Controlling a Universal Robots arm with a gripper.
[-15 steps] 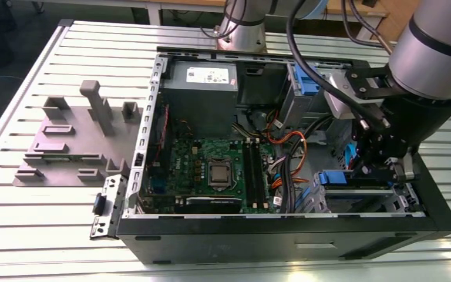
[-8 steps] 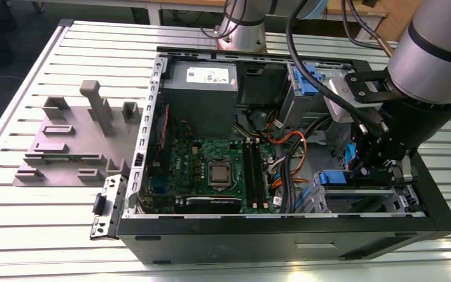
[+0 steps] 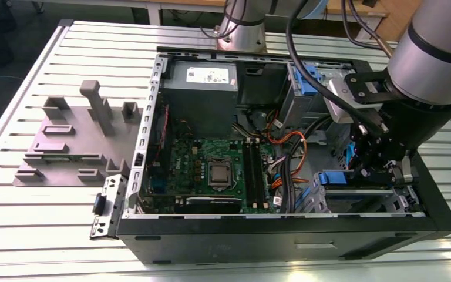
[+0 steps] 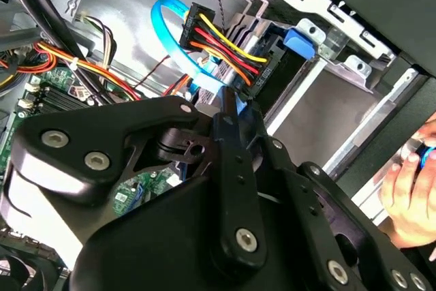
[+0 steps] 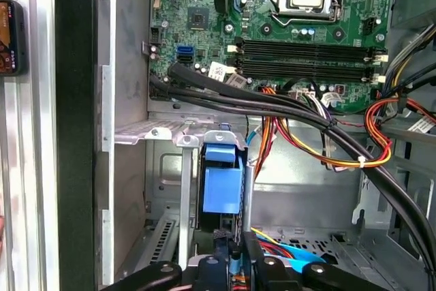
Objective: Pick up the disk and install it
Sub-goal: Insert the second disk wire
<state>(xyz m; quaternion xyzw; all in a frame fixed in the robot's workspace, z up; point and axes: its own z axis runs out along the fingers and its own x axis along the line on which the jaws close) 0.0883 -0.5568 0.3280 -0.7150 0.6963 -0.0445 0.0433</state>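
Where the work stands: by my reading the pick-up is over and the installing is in hand, since the disk (image 5: 223, 183) stands on edge inside the lower drive bay (image 5: 163, 134).
Table (image 3: 45, 223): slatted metal, bearing the open computer case (image 3: 288, 238).
Arm (image 3: 437, 70): reaches down into the case's corner at the exterior view's right.
Motherboard (image 5: 272, 25): flat on the case floor, beside the bay.
Disk's place: between the bay's metal rails, its blue bracket plain in the first wrist view; how deep it sits cannot be told.
Gripper (image 5: 235, 253): drawn narrow, tips just short of the bracket's near end, a sliver of blue between them; whether it pinches anything cannot be told.
Cables (image 5: 300, 110): a black bundle and coloured wires run close past the bay's side.
What the seating calls for: likely a straight, gentle push along the rails, keeping clear of those wires.
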